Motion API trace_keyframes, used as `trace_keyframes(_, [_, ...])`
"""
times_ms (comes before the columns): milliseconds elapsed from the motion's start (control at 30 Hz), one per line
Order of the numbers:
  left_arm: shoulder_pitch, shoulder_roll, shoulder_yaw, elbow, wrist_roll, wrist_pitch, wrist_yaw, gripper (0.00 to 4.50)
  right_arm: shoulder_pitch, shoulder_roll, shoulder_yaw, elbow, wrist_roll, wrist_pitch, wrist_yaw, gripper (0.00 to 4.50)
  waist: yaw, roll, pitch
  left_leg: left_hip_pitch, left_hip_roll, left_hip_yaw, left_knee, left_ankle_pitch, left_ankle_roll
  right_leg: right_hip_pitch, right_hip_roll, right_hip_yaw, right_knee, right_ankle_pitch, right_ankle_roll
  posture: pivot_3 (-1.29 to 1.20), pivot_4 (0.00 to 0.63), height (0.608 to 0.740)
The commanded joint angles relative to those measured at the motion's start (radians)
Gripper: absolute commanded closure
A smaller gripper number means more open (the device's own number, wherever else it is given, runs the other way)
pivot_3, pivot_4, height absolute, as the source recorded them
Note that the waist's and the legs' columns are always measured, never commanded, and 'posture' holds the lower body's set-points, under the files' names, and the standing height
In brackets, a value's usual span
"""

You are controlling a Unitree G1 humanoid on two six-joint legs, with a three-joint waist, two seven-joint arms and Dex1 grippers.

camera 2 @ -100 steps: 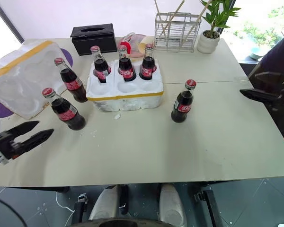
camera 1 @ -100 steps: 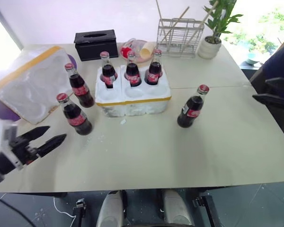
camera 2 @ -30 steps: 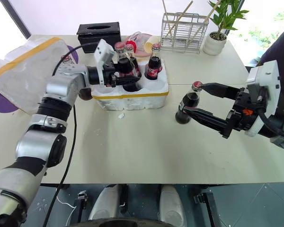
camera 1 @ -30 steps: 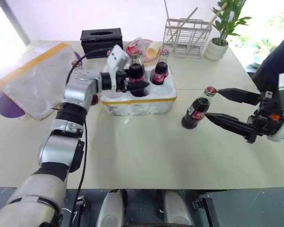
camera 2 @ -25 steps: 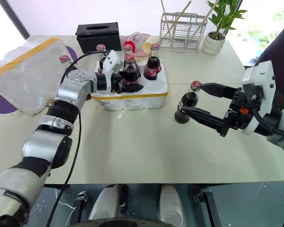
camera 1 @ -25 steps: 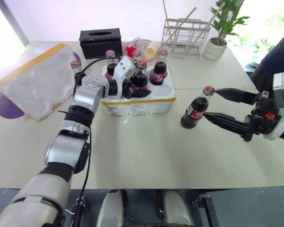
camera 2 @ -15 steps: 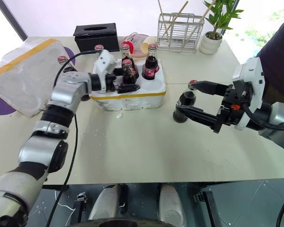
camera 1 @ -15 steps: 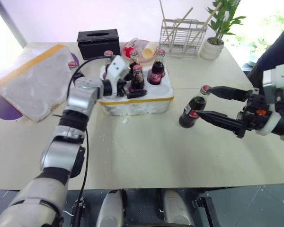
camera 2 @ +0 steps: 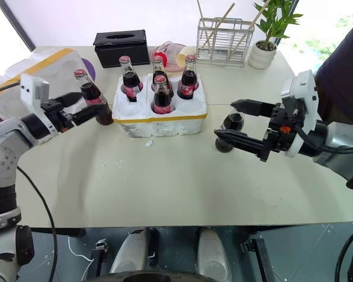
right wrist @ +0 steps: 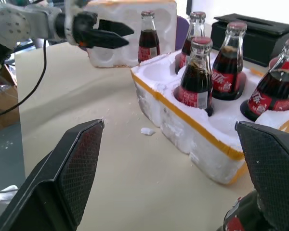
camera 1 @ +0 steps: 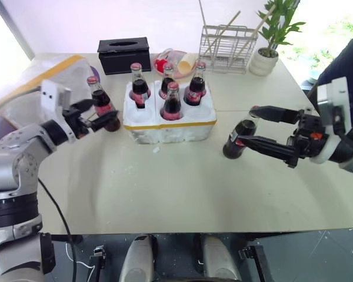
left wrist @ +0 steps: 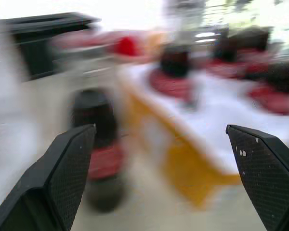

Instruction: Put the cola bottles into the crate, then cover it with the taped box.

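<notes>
From the head views, the left gripper (camera 1: 93, 115) has pulled out of the crate (camera 1: 169, 120) and swung away to the crate's nine o'clock, its jaws now spread empty; a fourth bottle (camera 1: 172, 102) that it was carrying a second ago stands seated in a front well. So four of the six cola bottles sit in wells, and two are left out. One loose bottle (camera 1: 103, 105) stands just beside the crate at its nine o'clock, right at the left gripper's fingertips. The other loose bottle (camera 1: 238, 134) stands at the crate's three o'clock, behind and below one of the wide-open fingers of the right gripper (camera 1: 252, 126), not yet clamped. The taped box (camera 1: 32, 88) lies tilted farther out at nine o'clock. A black tissue box (camera 1: 124, 54), a wire rack (camera 1: 226, 46) and a potted plant (camera 1: 265, 53) line the far edge, clear of the work.

The left wrist view is blurred; the open fingers frame the loose bottle and the crate's yellow band.

The right wrist view shows the crate (right wrist: 207, 134), two front wells empty and unobstructed.
</notes>
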Motion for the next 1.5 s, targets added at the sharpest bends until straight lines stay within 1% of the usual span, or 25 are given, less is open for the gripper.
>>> trace_keyframes(33, [-0.001, -0.012, -0.017, -0.02, 0.011, -0.063, 0.017, 0.01, -0.018, 0.003, -0.009, -0.012, -0.005, -0.018, 0.007, 0.0, 0.008, 0.0, 0.0, 0.0, 0.0, 0.0, 0.0, 0.0, 0.0, 0.0, 0.0, 0.0, 0.0, 0.0, 0.0, 0.0, 0.15, 0.74])
trace_keyframes(133, [-0.024, -0.029, -0.05, 0.036, 0.032, -0.097, 0.029, 0.01, -0.006, -0.004, -0.007, -0.035, -0.012, -0.024, 0.021, 0.0, 0.016, 0.0, 0.0, -0.001, 0.0, 0.001, 0.0, 0.0, 0.0, 0.0, -0.001, 0.0, -0.001, 0.0, 0.0, 0.0, 0.15, 0.74])
trace_keyframes(367, [-0.128, -0.05, -0.116, 0.244, 0.073, -0.195, 0.004, 0.01, -0.008, -0.027, -0.043, -0.075, 0.111, 0.031, 0.029, 0.0, 0.014, 0.0, 0.0, -0.001, 0.0, 0.001, 0.0, 0.0, 0.0, 0.0, 0.0, 0.0, -0.001, 0.0, 0.0, 0.0, 0.15, 0.74])
trace_keyframes(533, [-0.204, -0.058, -0.161, 0.39, 0.105, -0.277, -0.039, 0.01, -0.01, -0.025, -0.067, -0.112, 0.132, 0.03, -0.015, 0.0, 0.014, 0.0, 0.0, -0.001, 0.0, 0.001, 0.0, 0.0, 0.0, 0.0, 0.0, 0.0, -0.001, 0.0, 0.0, 0.0, 0.15, 0.74])
trace_keyframes(700, [-0.298, -0.084, -0.19, 0.562, 0.144, -0.363, -0.053, 0.01, -0.001, -0.026, -0.074, -0.139, 0.16, 0.031, -0.038, 0.0, 0.014, 0.0, 0.0, -0.001, 0.0, 0.001, 0.0, 0.0, 0.0, 0.0, -0.001, 0.0, -0.001, 0.0, 0.0, 0.0, 0.15, 0.74])
trace_keyframes(833, [-0.398, -0.126, -0.209, 0.788, 0.194, -0.476, -0.039, 0.01, -0.016, -0.025, -0.07, -0.122, 0.162, 0.025, -0.047, 0.0, 0.015, -0.001, 0.0, -0.001, 0.0, 0.001, 0.001, 0.0, 0.0, 0.0, -0.001, 0.0, -0.001, 0.0, 0.0, 0.0, 0.15, 0.74])
trace_keyframes(900, [-0.427, -0.131, -0.212, 0.851, 0.212, -0.517, -0.048, 0.51, -0.017, -0.024, -0.071, -0.112, 0.157, 0.025, -0.052, 0.0, 0.014, -0.001, 0.0, -0.002, 0.0, 0.001, 0.001, 0.0, 0.0, 0.0, -0.001, 0.0, -0.001, 0.0, 0.0, 0.0, 0.15, 0.74])
trace_keyframes(933, [-0.438, -0.129, -0.212, 0.87, 0.219, -0.534, -0.052, 0.83, -0.017, -0.024, -0.07, -0.109, 0.153, 0.024, -0.053, 0.0, 0.013, -0.001, 0.0, -0.002, 0.0, 0.001, 0.001, 0.0, 0.0, 0.0, -0.001, 0.0, -0.002, 0.0, 0.0, 0.0, 0.15, 0.74])
trace_keyframes(967, [-0.446, -0.128, -0.213, 0.886, 0.224, -0.548, -0.056, 1.3, -0.016, -0.024, -0.07, -0.108, 0.15, 0.024, -0.055, 0.0, 0.014, -0.001, 0.0, -0.002, 0.0, 0.001, 0.001, -0.001, 0.001, 0.0, -0.001, 0.0, -0.002, 0.0, 0.0, 0.0, 0.15, 0.74])
trace_keyframes(1000, [-0.449, -0.122, -0.21, 0.886, 0.223, -0.547, -0.063, 1.74, -0.015, -0.022, -0.071, -0.108, 0.153, 0.023, -0.059, 0.0, 0.014, -0.001, 0.0, -0.002, 0.0, 0.001, 0.001, -0.001, 0.001, 0.0, -0.001, 0.0, -0.002, 0.0, 0.001, 0.0, 0.15, 0.74])
trace_keyframes(1033, [-0.447, -0.114, -0.207, 0.879, 0.219, -0.535, -0.075, 1.82, -0.014, -0.02, -0.072, -0.109, 0.155, 0.023, -0.064, 0.0, 0.014, -0.001, 0.0, -0.002, 0.0, 0.001, 0.001, -0.001, 0.001, 0.0, -0.001, 0.0, -0.002, 0.0, 0.0, 0.0, 0.15, 0.74])
trace_keyframes(1100, [-0.429, -0.089, -0.206, 0.84, 0.212, -0.486, -0.105, 1.82, -0.009, -0.015, -0.076, -0.111, 0.156, 0.021, -0.076, 0.0, 0.013, -0.001, 0.0, -0.002, 0.0, 0.001, 0.001, -0.001, 0.001, 0.0, -0.001, 0.0, -0.001, 0.0, 0.0, 0.0, 0.15, 0.74])
trace_keyframes(1200, [-0.376, -0.045, -0.182, 0.688, 0.151, -0.385, -0.187, 1.82, -0.003, -0.011, -0.079, -0.116, 0.155, 0.018, -0.088, 0.0, 0.006, -0.001, 0.0, -0.002, 0.0, 0.001, 0.001, -0.001, 0.001, 0.0, -0.001, 0.0, -0.002, 0.0, 0.0, 0.0, 0.15, 0.74])
trace_keyframes(1267, [-0.348, 0.002, -0.144, 0.542, 0.063, -0.25, -0.248, 1.82, 0.007, -0.01, -0.084, -0.119, 0.153, 0.018, -0.094, 0.0, 0.004, -0.002, 0.001, -0.002, 0.0, 0.001, 0.001, -0.001, 0.002, -0.001, -0.001, 0.0, -0.001, 0.0, 0.0, 0.0, 0.15, 0.74])
trace_keyframes(1367, [-0.328, 0.055, -0.11, 0.392, -0.039, -0.098, -0.315, 1.82, 0.016, -0.01, -0.087, -0.12, 0.147, 0.016, -0.101, 0.0, 0.008, -0.005, 0.003, -0.004, 0.001, 0.001, 0.001, -0.001, 0.002, -0.003, 0.0, 0.0, 0.001, 0.0, 0.001, 0.0, 0.15, 0.74])
trace_keyframes(1433, [-0.376, 0.078, -0.092, 0.345, -0.106, -0.041, -0.361, 1.82, 0.018, -0.008, -0.088, -0.115, 0.143, 0.013, -0.105, 0.0, 0.013, -0.006, 0.003, -0.005, 0.001, 0.0, 0.001, -0.001, 0.001, -0.004, 0.0, -0.001, 0.001, 0.0, 0.0, 0.0, 0.15, 0.74])
trace_keyframes(1500, [-0.448, 0.064, -0.091, 0.34, -0.142, -0.01, -0.364, 1.82, 0.022, -0.006, -0.082, -0.111, 0.125, 0.007, -0.103, 0.0, 0.02, -0.006, 0.003, -0.006, 0.0, 0.0, 0.003, -0.001, 0.001, -0.004, -0.001, -0.001, 0.0, 0.0, 0.0, 0.0, 0.15, 0.74])
